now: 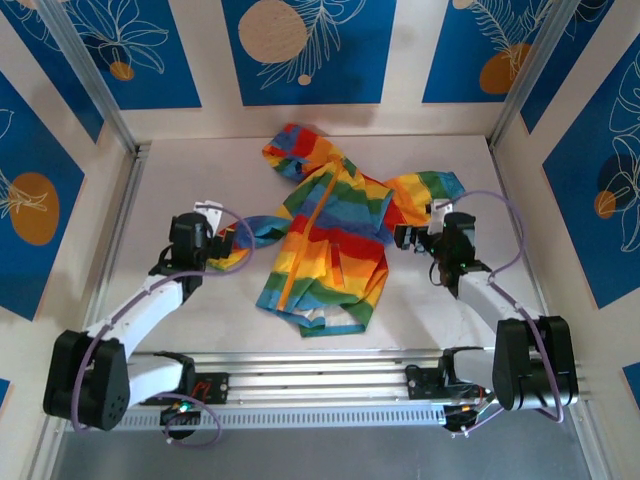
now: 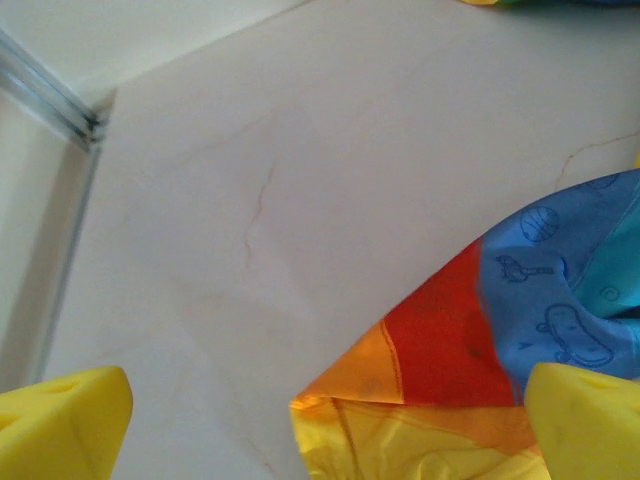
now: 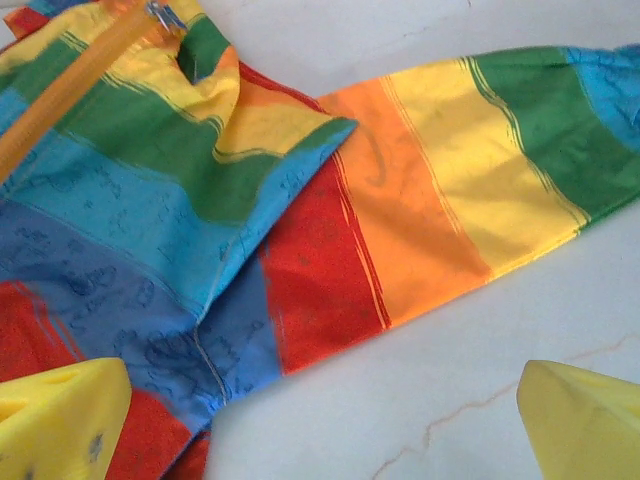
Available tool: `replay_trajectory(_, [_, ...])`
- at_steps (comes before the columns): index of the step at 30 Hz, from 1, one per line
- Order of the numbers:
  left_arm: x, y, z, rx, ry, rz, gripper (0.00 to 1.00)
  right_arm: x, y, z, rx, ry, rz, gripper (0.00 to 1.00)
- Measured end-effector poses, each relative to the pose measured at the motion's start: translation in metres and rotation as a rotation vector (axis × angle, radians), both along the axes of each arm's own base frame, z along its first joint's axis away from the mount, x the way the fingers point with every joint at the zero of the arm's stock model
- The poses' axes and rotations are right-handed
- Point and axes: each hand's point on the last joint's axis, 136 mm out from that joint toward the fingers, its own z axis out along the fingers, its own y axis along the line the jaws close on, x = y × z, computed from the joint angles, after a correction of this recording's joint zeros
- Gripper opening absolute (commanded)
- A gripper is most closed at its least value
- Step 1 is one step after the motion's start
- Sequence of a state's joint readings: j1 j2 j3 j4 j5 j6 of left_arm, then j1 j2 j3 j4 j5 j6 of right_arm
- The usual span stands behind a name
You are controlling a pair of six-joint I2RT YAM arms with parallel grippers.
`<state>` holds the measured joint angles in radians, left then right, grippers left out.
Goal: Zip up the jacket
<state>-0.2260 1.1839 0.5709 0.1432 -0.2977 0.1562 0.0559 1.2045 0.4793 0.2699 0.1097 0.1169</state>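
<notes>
The jacket (image 1: 330,235) lies mid-table (image 1: 190,190), hood far and hem near, with its zipper (image 3: 70,95) running along that axis between your hands. Your left hand (image 1: 232,240), wide and empty, hovers at a sleeve (image 2: 450,340). Your right hand (image 1: 405,237), also wide, is probably nearer the zipper. No writing is readable.

Jacket (image 1: 325,235) flat on pale table (image 1: 200,180)

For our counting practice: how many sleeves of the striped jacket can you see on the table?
2. One sleeve stretches from the jacket toward the left gripper; the other sleeve lies spread just beyond the right gripper. Neither looks hidden.
</notes>
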Motion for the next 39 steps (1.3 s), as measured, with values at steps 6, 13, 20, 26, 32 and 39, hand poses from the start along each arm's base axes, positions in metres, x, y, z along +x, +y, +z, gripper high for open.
replay_trajectory(6, [0.007, -0.006, -0.050, -0.095, 0.037, 0.003, 1.00, 0.005, -0.015, 0.007, -0.007, -0.109, -0.032, 0.99])
replay_trajectory(13, [0.023, -0.006, -0.055, -0.109, -0.049, -0.014, 1.00, 0.014, -0.031, 0.003, 0.043, -0.170, -0.063, 0.99])
replay_trajectory(20, [0.021, 0.017, -0.068, -0.136, -0.140, 0.044, 1.00, 0.019, -0.027, -0.006, 0.065, -0.169, -0.037, 0.99])
replay_trajectory(26, [0.023, 0.017, -0.063, -0.147, -0.172, 0.046, 1.00, 0.022, -0.025, -0.006, 0.070, -0.189, -0.025, 0.99])
replay_trajectory(32, [0.028, 0.019, -0.058, -0.162, -0.189, 0.057, 1.00, 0.026, -0.024, -0.024, 0.075, -0.161, -0.025, 0.99])
replay_trajectory(39, [0.028, 0.019, -0.058, -0.168, -0.188, 0.057, 1.00, 0.032, -0.013, -0.031, 0.053, -0.129, -0.004, 0.99])
